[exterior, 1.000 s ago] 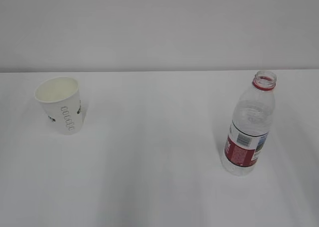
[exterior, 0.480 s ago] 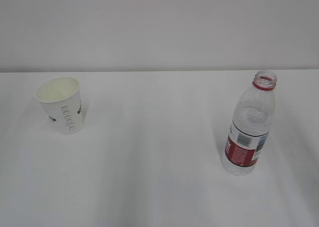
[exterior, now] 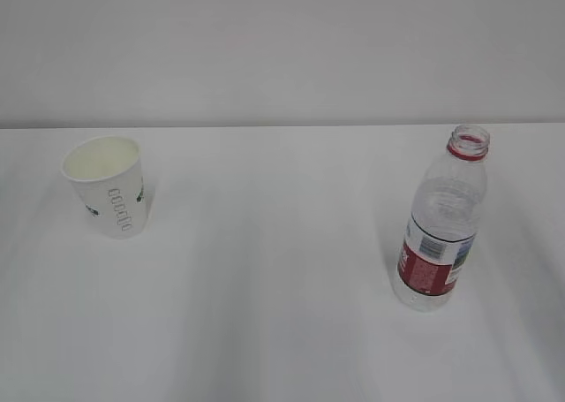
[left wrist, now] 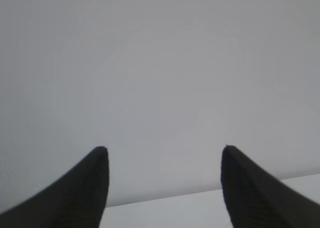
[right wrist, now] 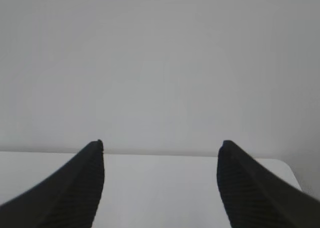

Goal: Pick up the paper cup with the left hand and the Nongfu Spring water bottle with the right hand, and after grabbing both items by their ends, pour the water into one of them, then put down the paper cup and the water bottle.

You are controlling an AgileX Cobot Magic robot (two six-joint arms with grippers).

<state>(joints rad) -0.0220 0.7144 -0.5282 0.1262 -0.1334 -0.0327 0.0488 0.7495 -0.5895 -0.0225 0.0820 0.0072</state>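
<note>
White matte table [exterior: 282, 331] fills your ext view, smooth & plain, w/ a pale grey wall [exterior: 282, 49] behind it. On the left stands your paper cup [exterior: 107, 187]: small tapered cone shape, upright, thin rolled rim, cream inside, grey chain-like print running down its side w/ small green marks. Well apart on the right stands the Nongfu Spring water bottle [exterior: 440, 223]: clear ribbed plastic, upright, red neck ring, no cap on the mouth, red-and-white label w/ barcode wrapped round the lower body. It's taller than the cup. Water level inside can't be told from here.

Neither arm shows in the ext view. On the left wrist cam you see the left hand [left wrist: 164, 149] w/ two black fingertips [left wrist: 85, 188], fine-ribbed & tapering to blunt points, spread wide w/ nothing between them; only grey wall and a strip of table edge beyond. Right wrist cam gives the same: the right hand [right wrist: 161, 143] w/ dark ribbed fingers [right wrist: 250, 188] spread wide, empty, aimed across the white tabletop toward the wall. Neither cup nor bottle appears in either wrist cam.

Vs. a sec ago: cup & bottle sit where they were, both upright, same spacing, no arm has come into the ext view.
</note>
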